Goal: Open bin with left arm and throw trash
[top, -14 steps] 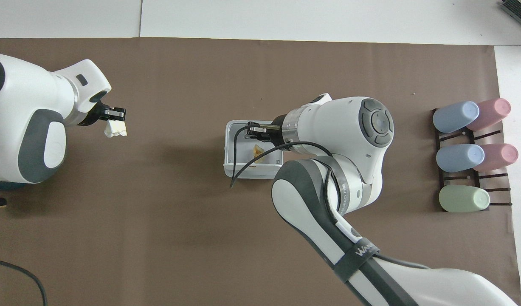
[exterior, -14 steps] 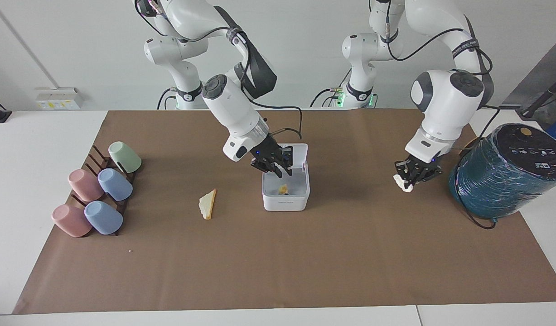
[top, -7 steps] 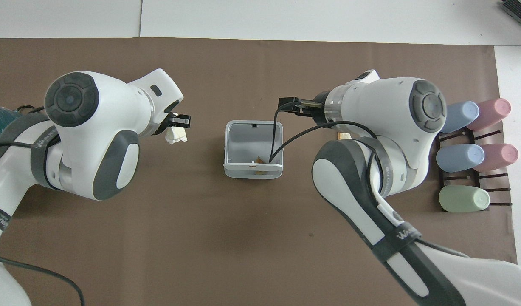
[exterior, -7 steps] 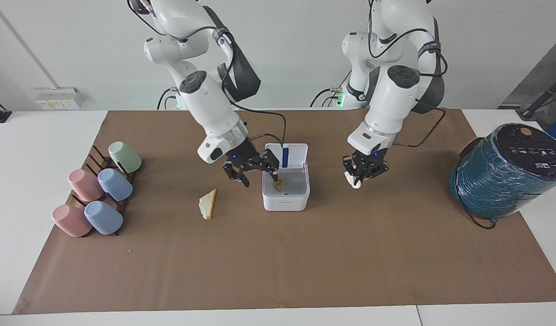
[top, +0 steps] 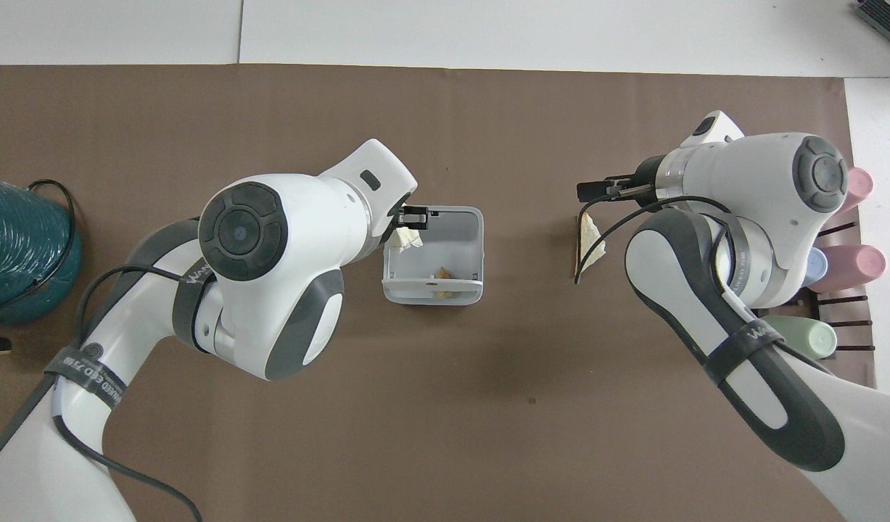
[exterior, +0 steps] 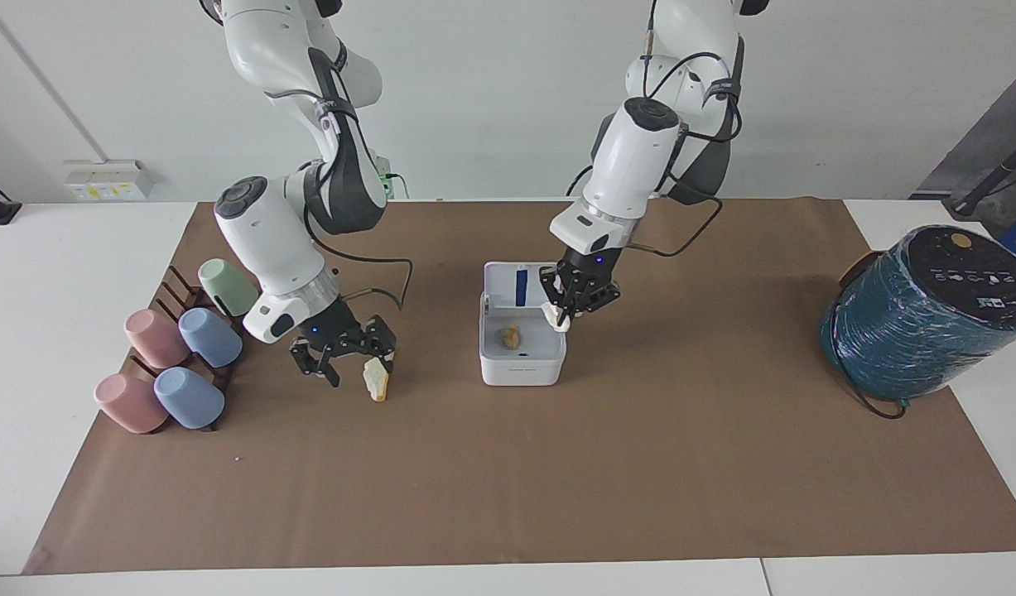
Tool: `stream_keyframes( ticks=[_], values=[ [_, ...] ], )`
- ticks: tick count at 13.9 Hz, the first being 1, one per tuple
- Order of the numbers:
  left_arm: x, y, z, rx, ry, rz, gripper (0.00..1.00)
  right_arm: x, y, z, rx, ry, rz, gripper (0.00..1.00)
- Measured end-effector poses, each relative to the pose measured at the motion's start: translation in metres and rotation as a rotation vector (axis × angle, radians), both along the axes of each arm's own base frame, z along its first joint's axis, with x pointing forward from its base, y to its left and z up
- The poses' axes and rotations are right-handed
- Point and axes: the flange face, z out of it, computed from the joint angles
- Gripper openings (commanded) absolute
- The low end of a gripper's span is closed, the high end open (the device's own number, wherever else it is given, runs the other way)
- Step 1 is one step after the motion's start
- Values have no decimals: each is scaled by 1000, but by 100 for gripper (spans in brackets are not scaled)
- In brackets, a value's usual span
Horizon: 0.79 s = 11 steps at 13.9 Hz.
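Note:
The white bin (exterior: 522, 371) stands mid-table with its lid (exterior: 516, 285) swung up on the side nearer to the robots. A yellow lump (exterior: 509, 337) lies inside it. My left gripper (exterior: 569, 308) is shut on a white wad (exterior: 555, 319) and holds it over the bin's rim toward the left arm's end. In the overhead view the left gripper (top: 413, 216) and the wad (top: 405, 239) sit over the corner of the bin (top: 478, 239). My right gripper (exterior: 347, 358) is open, well above the mat, with its fingers still higher than the pale bread wedge (exterior: 377, 381).
A big teal cylinder with a black top (exterior: 922, 314) lies at the left arm's end of the table. A rack of pastel cups (exterior: 176, 356) stands at the right arm's end, close to the right arm. Brown mat (exterior: 508, 480) covers the table.
The left gripper carried the wad from beside the teal cylinder to the bin's rim. The right gripper left the bin, with the yellow lump inside, and moved toward the bread wedge.

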Motion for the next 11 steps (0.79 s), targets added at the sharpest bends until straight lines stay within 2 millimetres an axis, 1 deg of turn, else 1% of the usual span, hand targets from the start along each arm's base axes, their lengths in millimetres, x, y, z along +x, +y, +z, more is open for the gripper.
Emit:
stream_keyframes(
  ticks=[1, 2, 3, 4, 6, 8, 9, 10, 11],
  values=[
    [-1, -13, -5, -14, 1, 11, 8, 2, -2, -15, -23, -7, 43, 100],
    [-1, -23, -10, -20, 4, 13, 54, 2, -1, -29, -35, -2, 67, 100],
    [-1, -30, -15, -21, 8, 10, 97, 3, 1, -42, -44, 6, 83, 100],
    [-3, -35, -20, -19, 14, 4, 100, 3, 4, -55, -51, 10, 95, 97],
    [-5, -39, -22, -18, 18, 0, 100, 2, 6, -74, -79, 29, 123, 87],
    [-5, -38, -21, -17, 19, 1, 100, -2, 6, -86, -105, 50, 147, 73],
    [-4, -36, -21, -11, 28, 4, 100, -6, 6, -91, -111, 64, 154, 62],
    [-4, -33, -20, 0, 43, 5, 100, -7, 6, -92, -114, 71, 158, 43],
    [-5, -30, -16, 13, 62, 5, 100, -8, 5, -91, -115, 74, 160, 15]
  ],
)
